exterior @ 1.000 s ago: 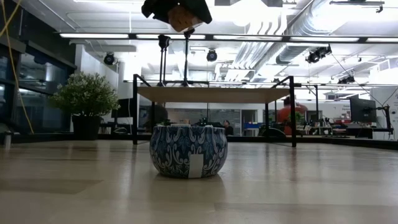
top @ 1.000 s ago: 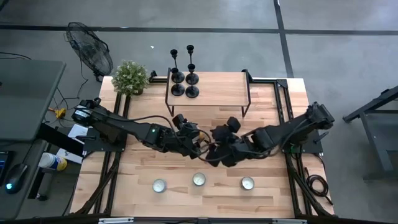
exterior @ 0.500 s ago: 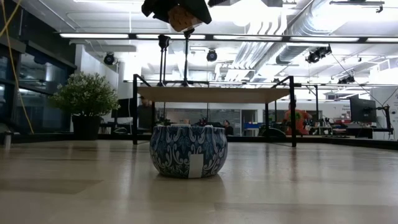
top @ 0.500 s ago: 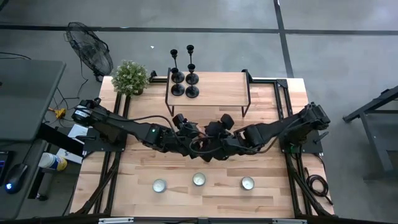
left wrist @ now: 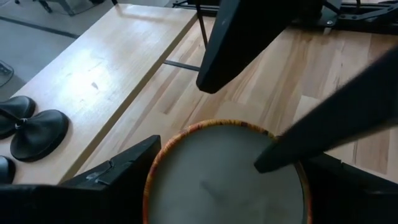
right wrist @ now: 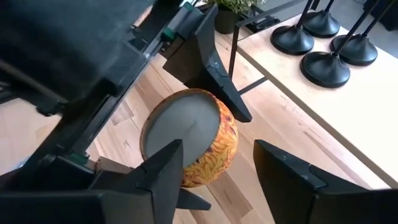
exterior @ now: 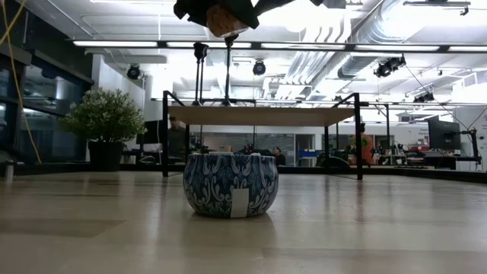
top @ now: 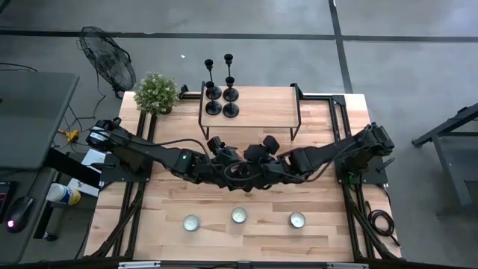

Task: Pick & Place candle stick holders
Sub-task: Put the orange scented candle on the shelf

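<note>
While held clear of the table (top: 187,198) at mid-table, the orange patterned candle (right wrist: 186,134) sits between the left gripper's (left wrist: 227,165) two fingers (left wrist: 118,171), which press its sides: clamped on the candle. Low view: candle hangs near the picture's top edge, above the blue patterned candle (exterior: 230,185) standing on the wood.

Right gripper (right wrist: 217,149) meets it from the opposite side, jaws spread. One finger (right wrist: 155,177) reaches over the candle's open top, the other (right wrist: 292,174) stands apart from it. No grip by this arm.

Candle stick holders (top: 221,101): four, black, upright, grouped at the left end of the raised wooden shelf (top: 261,104) at the table's far edge. Neither gripper touches them. The round bases show in both wrist views.

Also noted: three small candles (top: 239,215) in a row near the front edge; potted plant (top: 157,93) at the far left corner, just beside the shelf.
</note>
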Available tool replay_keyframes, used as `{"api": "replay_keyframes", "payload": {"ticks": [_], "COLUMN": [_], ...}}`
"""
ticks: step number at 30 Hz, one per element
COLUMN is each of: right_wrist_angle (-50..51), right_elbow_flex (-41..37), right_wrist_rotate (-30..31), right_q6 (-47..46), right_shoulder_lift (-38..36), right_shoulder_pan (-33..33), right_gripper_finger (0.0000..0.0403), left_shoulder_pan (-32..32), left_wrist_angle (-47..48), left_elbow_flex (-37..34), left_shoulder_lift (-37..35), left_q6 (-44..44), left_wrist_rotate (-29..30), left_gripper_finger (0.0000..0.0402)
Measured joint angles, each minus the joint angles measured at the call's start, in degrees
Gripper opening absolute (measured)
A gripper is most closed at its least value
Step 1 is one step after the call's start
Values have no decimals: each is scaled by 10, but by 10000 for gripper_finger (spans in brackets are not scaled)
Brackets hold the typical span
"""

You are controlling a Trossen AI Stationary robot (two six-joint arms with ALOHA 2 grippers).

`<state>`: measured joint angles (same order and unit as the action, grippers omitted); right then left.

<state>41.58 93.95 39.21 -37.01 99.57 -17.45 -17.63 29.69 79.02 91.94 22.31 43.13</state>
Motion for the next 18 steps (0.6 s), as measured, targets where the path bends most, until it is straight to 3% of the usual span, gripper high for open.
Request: {"api": "replay_keyframes", "payload": {"ticks": [8, 18], "right_wrist_angle": [1, 1], "right_elbow_flex": [0, 0], "right_wrist_rotate": [-43, -49], "right_q6": [14, 15], "right_shoulder_lift": [0, 0], "right_shoulder_pan": [18, 21], "right_gripper_finger": [137, 88], "left_shoulder_pan": [0, 0], "left_wrist_angle": [2, 2], "left_elbow_flex": [0, 0], "left_shoulder_lift": [0, 0], "left_q6": [-6, -11], "left_wrist_rotate": [9, 10], "left_gripper_finger": [303, 303]}}
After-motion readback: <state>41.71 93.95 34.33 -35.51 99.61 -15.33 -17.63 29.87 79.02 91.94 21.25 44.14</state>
